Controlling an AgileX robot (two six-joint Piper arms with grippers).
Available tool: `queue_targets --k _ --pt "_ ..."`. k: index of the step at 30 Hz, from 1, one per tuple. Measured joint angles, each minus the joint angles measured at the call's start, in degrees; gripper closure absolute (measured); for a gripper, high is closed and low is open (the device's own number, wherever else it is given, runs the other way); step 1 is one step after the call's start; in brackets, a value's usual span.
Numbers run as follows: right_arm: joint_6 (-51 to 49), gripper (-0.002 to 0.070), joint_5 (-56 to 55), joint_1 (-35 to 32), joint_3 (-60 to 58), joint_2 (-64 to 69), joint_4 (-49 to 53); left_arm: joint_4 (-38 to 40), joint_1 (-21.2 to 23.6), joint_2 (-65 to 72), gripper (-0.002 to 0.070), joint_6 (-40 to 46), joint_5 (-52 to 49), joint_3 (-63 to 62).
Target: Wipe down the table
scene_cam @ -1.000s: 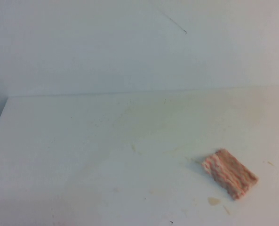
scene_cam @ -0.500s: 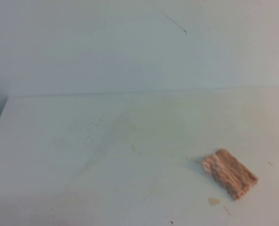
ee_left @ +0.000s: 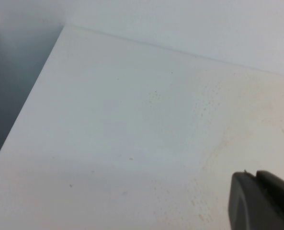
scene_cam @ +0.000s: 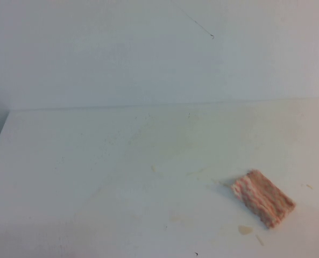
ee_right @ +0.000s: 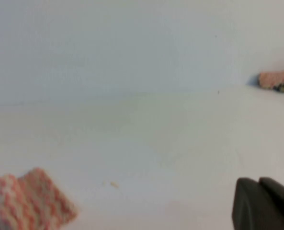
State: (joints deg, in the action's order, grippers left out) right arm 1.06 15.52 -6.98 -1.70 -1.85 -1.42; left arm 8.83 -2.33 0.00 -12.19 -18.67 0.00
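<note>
The white table (scene_cam: 68, 177) is faintly stained. A folded pink-and-white cloth (scene_cam: 262, 198) lies at its right, crumbs (scene_cam: 245, 229) just beside it.

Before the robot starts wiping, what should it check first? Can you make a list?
1. Pink-and-white folded cloth lying free on the white table: ok.
2. Cloth held by a gripper: not ok.
3. Right gripper, above the table away from the cloth, open for grabbing: not ok, shut.
4. Left gripper, over the table's left side, clear of the cloth: ok.
5. Tan crumb beside the cloth wiped away: not ok.
</note>
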Motion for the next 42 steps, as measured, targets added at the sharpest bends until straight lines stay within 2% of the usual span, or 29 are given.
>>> queue_targets --k 2,42 --pt "-0.1 0.0680 3.0 0.0 0.0 0.0 0.0 0.0 0.0 0.0 0.0676 0.0 0.0 0.0" --pt "0.0 0.0680 2.5 0.1 0.0 0.0 0.0 0.0 0.0 0.0 0.0676 0.0 0.0 0.0"
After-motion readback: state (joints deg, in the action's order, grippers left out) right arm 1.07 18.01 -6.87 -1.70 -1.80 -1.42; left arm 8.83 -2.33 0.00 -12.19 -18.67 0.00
